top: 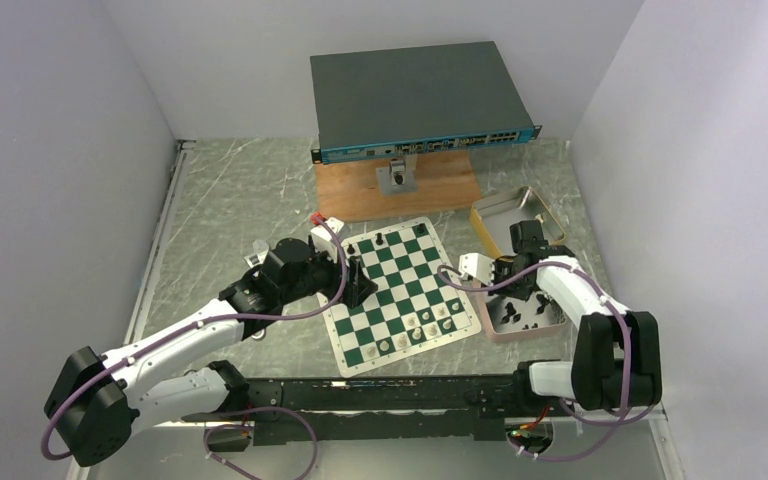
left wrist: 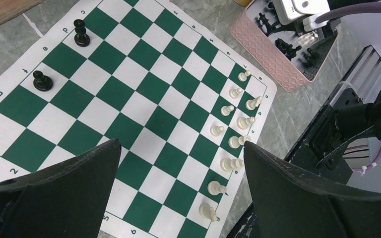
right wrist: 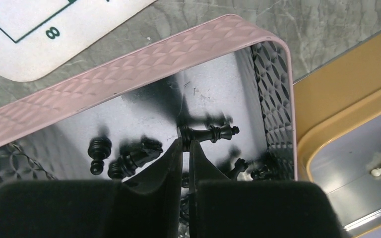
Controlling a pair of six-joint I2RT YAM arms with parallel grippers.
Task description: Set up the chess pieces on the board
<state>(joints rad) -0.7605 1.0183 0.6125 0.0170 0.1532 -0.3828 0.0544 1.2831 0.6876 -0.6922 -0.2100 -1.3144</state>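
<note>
Right claw in the tray, left over the board

My right claw [right wrist: 186, 148] is nearly shut beside a black chess piece [right wrist: 213, 133] lying in the pink tray [right wrist: 129, 69] near the desk's [top: 230, 200] right edge. My left claw [left wrist: 181, 145] hangs released above the board [left wrist: 144, 99] at mid-desk.

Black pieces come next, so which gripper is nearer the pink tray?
Right. The right gripper is down inside the pink tray, holding nothing yet; the left gripper hovers open over the board, away from the tray.
</note>
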